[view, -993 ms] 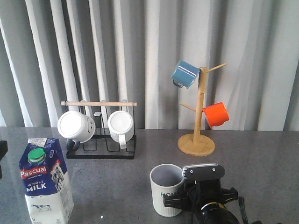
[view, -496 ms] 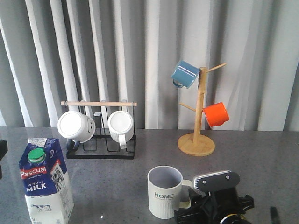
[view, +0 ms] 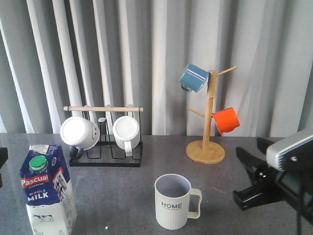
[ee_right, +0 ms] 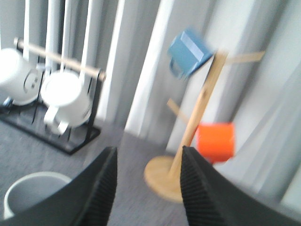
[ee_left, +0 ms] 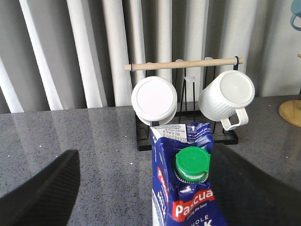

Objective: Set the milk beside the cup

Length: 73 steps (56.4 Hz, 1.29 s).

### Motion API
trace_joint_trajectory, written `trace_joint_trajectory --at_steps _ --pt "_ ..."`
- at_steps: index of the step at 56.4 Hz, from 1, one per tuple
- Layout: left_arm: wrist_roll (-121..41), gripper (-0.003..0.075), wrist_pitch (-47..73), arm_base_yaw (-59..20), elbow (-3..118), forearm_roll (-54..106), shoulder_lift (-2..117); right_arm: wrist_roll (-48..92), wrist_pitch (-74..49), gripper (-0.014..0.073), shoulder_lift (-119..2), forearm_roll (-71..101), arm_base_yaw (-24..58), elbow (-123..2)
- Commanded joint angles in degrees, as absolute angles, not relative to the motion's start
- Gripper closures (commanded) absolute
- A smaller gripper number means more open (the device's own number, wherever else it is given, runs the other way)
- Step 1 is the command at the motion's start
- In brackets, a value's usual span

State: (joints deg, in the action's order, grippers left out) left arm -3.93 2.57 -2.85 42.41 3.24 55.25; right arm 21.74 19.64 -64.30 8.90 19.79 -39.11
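Milk (view: 48,188) stands at counter's (view: 122,186) left edge, well apart from cup (view: 173,201) at centre. Our left fingers (ee_left: 40,193) are open but short of carton, not touching. Right fingers (view: 252,178) released, empty, right of cup. Carton prob. heavy, walls soft; we'd grip mid-body, below cap (ee_left: 192,163).

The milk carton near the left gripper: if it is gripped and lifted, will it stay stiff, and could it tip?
The milk carton is tall with a narrow base, so a high push would probably tip it. Its top fold looks crumpled in the left wrist view, so the walls may dent under a hard squeeze. The green cap appears closed, so spilling seems unlikely.
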Motion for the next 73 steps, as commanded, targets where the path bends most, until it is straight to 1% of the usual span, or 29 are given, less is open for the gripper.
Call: trace_joint_trajectory --at_steps 1,5,8,11,13,14,18,22,53,62,73 --pt "-3.73 0.0187 -1.78 -3.01 44.37 3.46 54.69 19.7 20.89 0.0281 -57.52 2.92 18.42 -40.62" --pt "-3.73 0.0187 -1.78 -3.01 44.37 3.46 54.69 15.83 18.9 0.0327 -54.05 2.18 17.82 -40.62" --pt "-3.73 0.0187 -1.78 -3.01 44.37 3.46 54.69 12.37 17.57 0.04 -51.84 1.8 17.1 -40.62" --pt "-3.73 0.0187 -1.78 -3.01 44.37 3.46 54.69 8.89 16.89 0.0504 -49.92 0.99 16.07 -40.62" --pt "-3.73 0.0187 -1.78 -3.01 44.37 3.46 54.69 6.65 16.73 0.0592 -48.96 0.0 15.1 -40.62" --pt "-3.73 0.0187 -1.78 -3.01 44.37 3.46 54.69 5.39 16.73 0.061 -48.49 -0.36 14.59 -40.62" --pt "-3.73 0.0187 -1.78 -3.01 44.37 3.46 54.69 2.3 17.38 0.0603 -47.61 -2.05 13.11 -40.62" --pt "-3.73 0.0187 -1.78 -3.01 44.37 3.46 54.69 2.22 17.51 0.0602 -47.43 -3.93 12.3 -40.62" --pt "-3.73 0.0187 -1.78 -3.01 44.37 3.46 54.69 2.22 17.08 0.0602 -47.51 -3.42 12.36 -40.62" --pt "-3.84 0.0187 -4.91 -3.01 44.37 3.46 54.69 2.22 17.08 0.0602 -47.51 -3.42 12.36 -40.62" --pt "-3.6 0.0187 -5.18 -3.01 44.37 3.46 54.69 2.22 17.08 0.0602 -47.51 -3.42 12.36 -40.62"
